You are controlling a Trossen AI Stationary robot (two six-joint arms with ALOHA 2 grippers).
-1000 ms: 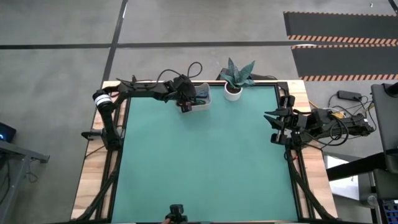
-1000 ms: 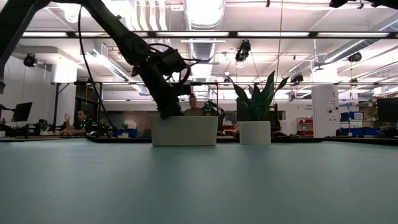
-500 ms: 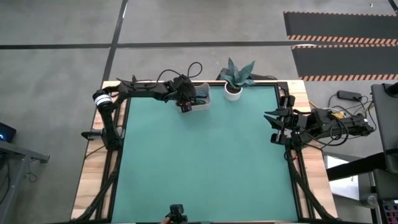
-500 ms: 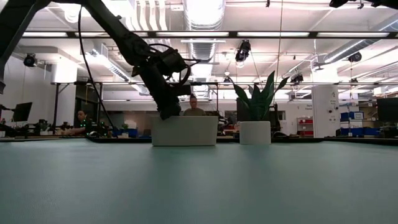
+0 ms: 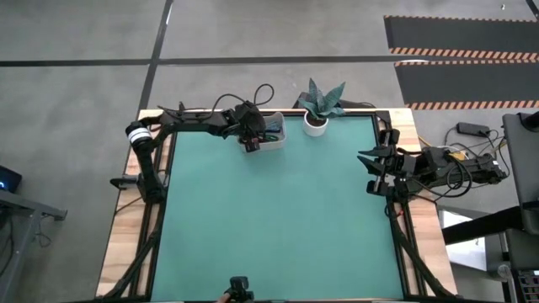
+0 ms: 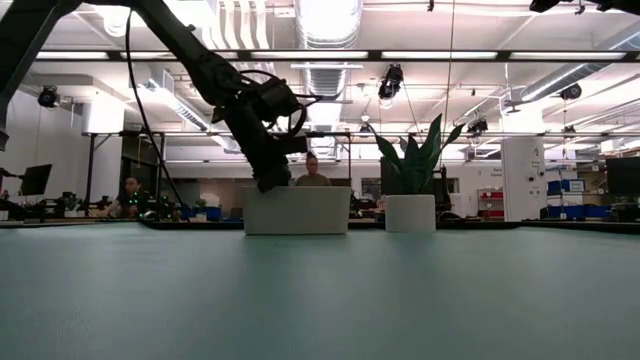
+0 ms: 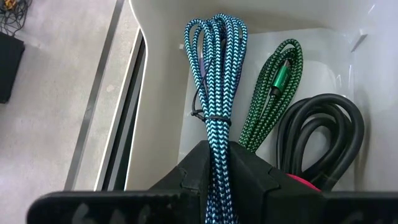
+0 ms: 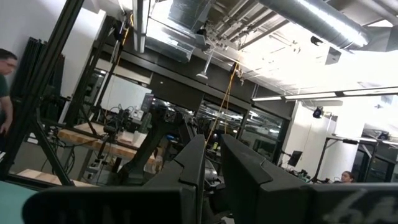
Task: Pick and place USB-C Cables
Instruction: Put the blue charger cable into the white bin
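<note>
My left gripper [image 7: 219, 163] clamped on teal-blue cable [image 7: 215, 93] inside white bin [image 5: 271, 135], far left; green cable [image 7: 271, 93], black cable [image 7: 323, 137] beside it. Right gripper [image 5: 371, 172] parked at right edge, fingers nearly together.

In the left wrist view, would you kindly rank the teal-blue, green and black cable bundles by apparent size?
1. Teal-blue cable, between the left gripper fingers, nearest the camera.
2. Black cable and green cable: too alike to rank.

Left arm stretched along the far edge, left gripper [image 5: 251, 139] pointing down, fingers clamped, right gripper [image 5: 371, 172] parked at right edge, fingers near-closed
</note>
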